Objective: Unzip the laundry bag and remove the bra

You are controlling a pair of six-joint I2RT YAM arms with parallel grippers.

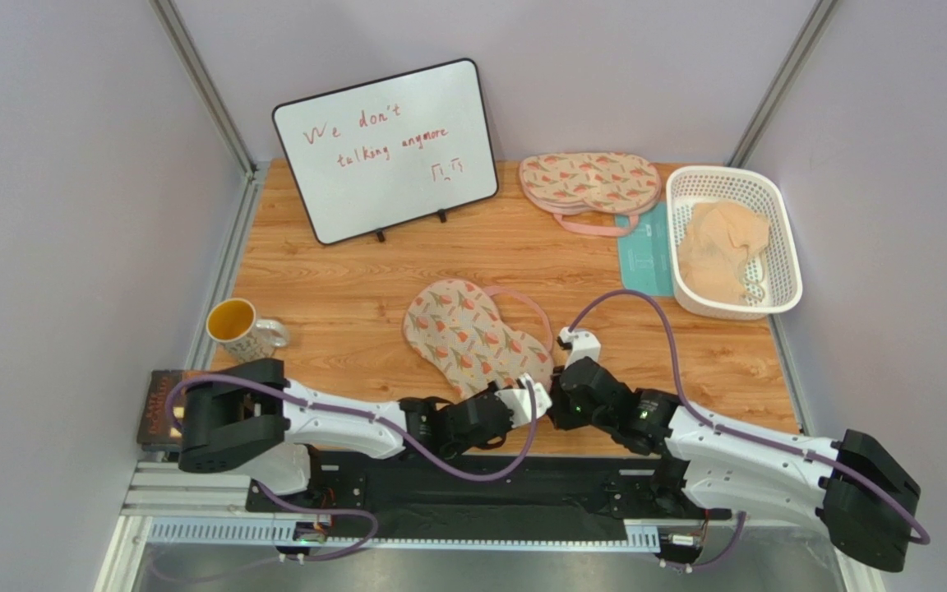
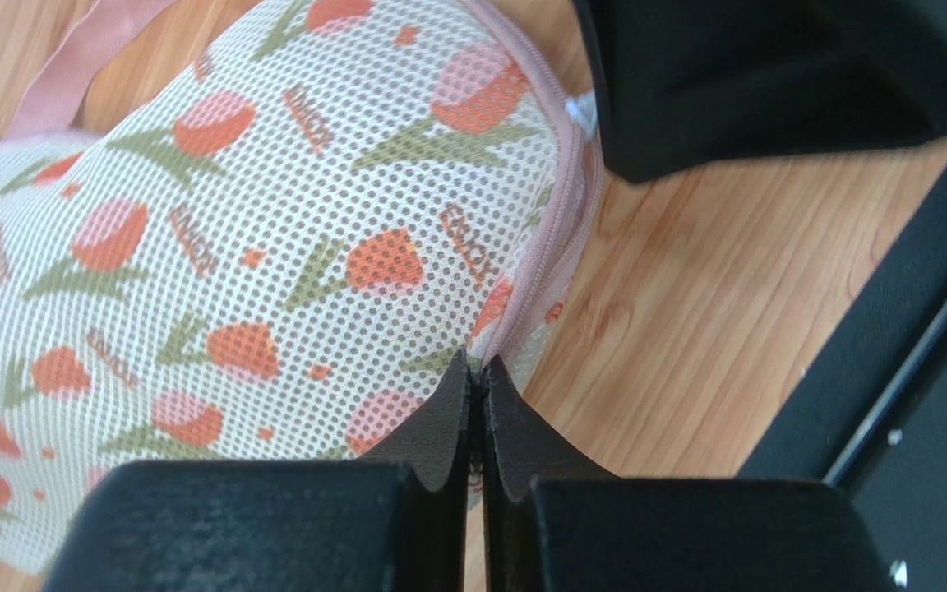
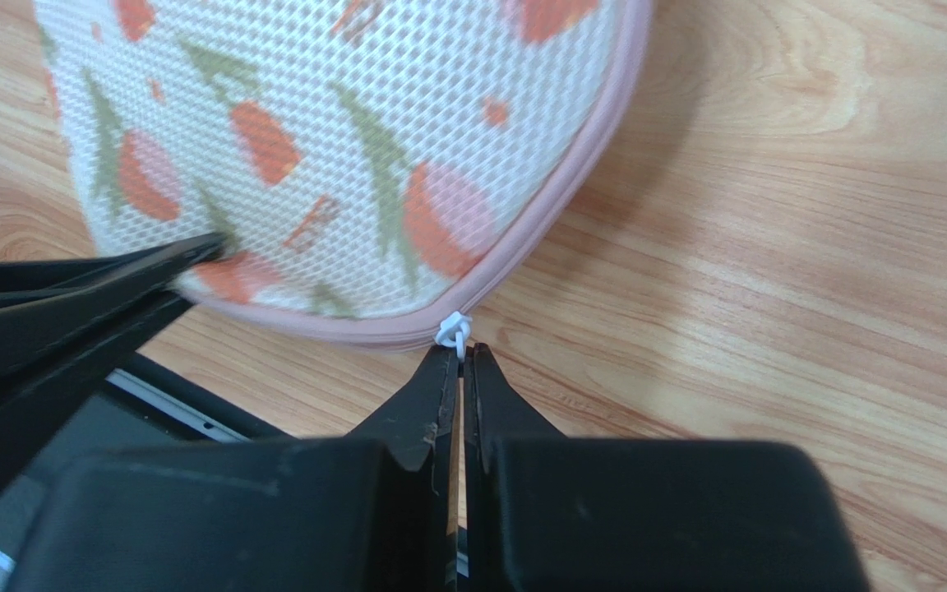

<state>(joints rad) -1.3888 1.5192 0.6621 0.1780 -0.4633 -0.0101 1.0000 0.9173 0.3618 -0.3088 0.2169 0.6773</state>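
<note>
Two robot arms meet at the near end of the laundry bag (image 1: 476, 336), which lies zipped on the bench (image 1: 355, 278) just ahead of their bases. The left claw (image 2: 479, 376) is pinched tight on the bag's near edge beside the pink trim, acting as an anchor. The right claw (image 3: 461, 364) is closed to a sliver on the small white zipper pull (image 3: 451, 329) at the seam. The bra is visible in the white basket. To open the bag cleanly, the left claw should likely hold the fabric taut while the right draws the pull along the curve of the trim, not outward, lest the tiny tab slip free or the bag drag across the wood.
</note>
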